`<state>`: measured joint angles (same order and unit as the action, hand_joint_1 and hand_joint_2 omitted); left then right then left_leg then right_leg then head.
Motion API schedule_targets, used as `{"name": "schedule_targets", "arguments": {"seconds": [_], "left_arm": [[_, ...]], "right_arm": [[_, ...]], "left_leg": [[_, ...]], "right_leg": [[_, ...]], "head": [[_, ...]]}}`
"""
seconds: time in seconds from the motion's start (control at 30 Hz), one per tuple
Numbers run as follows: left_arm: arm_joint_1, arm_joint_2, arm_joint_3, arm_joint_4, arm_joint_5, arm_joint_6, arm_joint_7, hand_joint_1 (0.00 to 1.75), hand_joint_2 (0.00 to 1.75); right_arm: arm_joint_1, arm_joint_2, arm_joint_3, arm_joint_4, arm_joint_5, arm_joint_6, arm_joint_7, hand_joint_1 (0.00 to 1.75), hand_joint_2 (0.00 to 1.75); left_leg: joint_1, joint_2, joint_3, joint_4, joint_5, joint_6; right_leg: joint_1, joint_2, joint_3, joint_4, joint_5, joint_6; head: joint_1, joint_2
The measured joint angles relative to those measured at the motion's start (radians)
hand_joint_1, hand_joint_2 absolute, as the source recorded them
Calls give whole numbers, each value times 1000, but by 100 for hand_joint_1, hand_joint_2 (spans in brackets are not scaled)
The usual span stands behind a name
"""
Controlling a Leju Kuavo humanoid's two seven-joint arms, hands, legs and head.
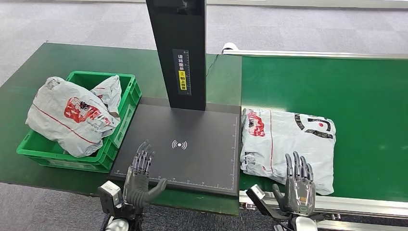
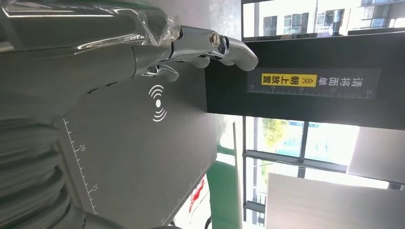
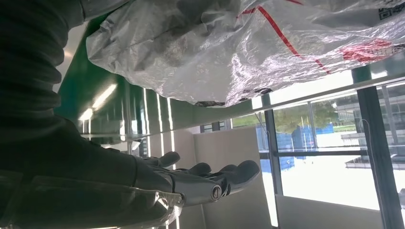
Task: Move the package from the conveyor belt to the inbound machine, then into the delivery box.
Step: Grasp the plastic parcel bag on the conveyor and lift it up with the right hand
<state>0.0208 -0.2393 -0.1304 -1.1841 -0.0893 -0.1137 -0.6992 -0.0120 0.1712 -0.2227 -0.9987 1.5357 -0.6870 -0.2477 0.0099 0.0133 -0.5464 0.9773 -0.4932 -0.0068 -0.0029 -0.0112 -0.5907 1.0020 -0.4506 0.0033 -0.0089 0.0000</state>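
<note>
Package (image 1: 287, 144): lies flat on the conveyor belt (image 1: 337, 91), touching the inbound machine (image 1: 180, 149).
Handling: I judge it soft, light, slippery; best scooped under its near edge.
My right hand (image 1: 298, 183): spread, empty, at that edge.
My left hand (image 1: 142, 173): spread over the machine's plate.

Grey carpet floor (image 1: 57, 21) — windows (image 3: 329, 157) w/ buildings outside

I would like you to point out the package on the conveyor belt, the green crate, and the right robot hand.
package on the conveyor belt (image 1: 288, 139), head view, middle of the grey bag.
green crate (image 1: 127, 103), head view, right rim.
right robot hand (image 1: 299, 185), head view, back of the hand.
</note>
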Motion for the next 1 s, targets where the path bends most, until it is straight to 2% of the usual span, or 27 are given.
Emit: {"name": "schedule_targets", "arguments": {"seconds": [0.17,0.33,0.43,0.6,0.73,0.8,0.93,1.0], "left_arm": [[-3,-3,-1,1,0,0,0,0,175],[-6,-5,-2,4,2,0,0,0,175],[-12,-6,-4,11,4,1,0,0,175],[-17,-16,-5,19,-8,4,0,0,175],[-20,-31,-4,24,-25,4,0,0,175],[-21,-36,-4,27,-33,2,0,0,175],[-22,-43,-2,33,-45,-1,0,0,175],[-22,-45,-1,34,-50,0,0,0,175]], "right_arm": [[-39,-11,-25,44,-9,0,-30,0,175],[-81,-19,-70,118,-58,6,-94,0,175],[-120,-27,-98,187,-127,7,-147,0,175],[-183,-14,-183,335,-156,-1,-218,0,175],[-200,-5,-236,385,-85,-3,-189,0,175],[-204,-1,-245,386,-30,-3,-152,11,175],[-207,2,-242,383,10,-4,-67,168,175],[-207,-1,-233,383,10,-4,-43,175,175]], "left_leg": [[0,0,0,0,0,0],[0,0,0,0,0,0],[0,1,0,0,0,0],[0,0,0,0,0,0],[0,0,0,0,0,0],[0,1,0,0,0,0],[0,0,0,0,0,0],[0,0,0,0,0,0]], "right_leg": [[0,0,0,0,0,0],[0,0,0,0,0,0],[0,0,0,0,0,0],[0,0,0,0,0,0],[0,0,0,0,0,0],[0,0,0,0,0,0],[0,0,0,0,0,0],[0,0,0,0,0,0]], "head": [[0,0],[0,0],[0,0],[0,0],[0,0],[0,0],[0,0],[0,0]]}}
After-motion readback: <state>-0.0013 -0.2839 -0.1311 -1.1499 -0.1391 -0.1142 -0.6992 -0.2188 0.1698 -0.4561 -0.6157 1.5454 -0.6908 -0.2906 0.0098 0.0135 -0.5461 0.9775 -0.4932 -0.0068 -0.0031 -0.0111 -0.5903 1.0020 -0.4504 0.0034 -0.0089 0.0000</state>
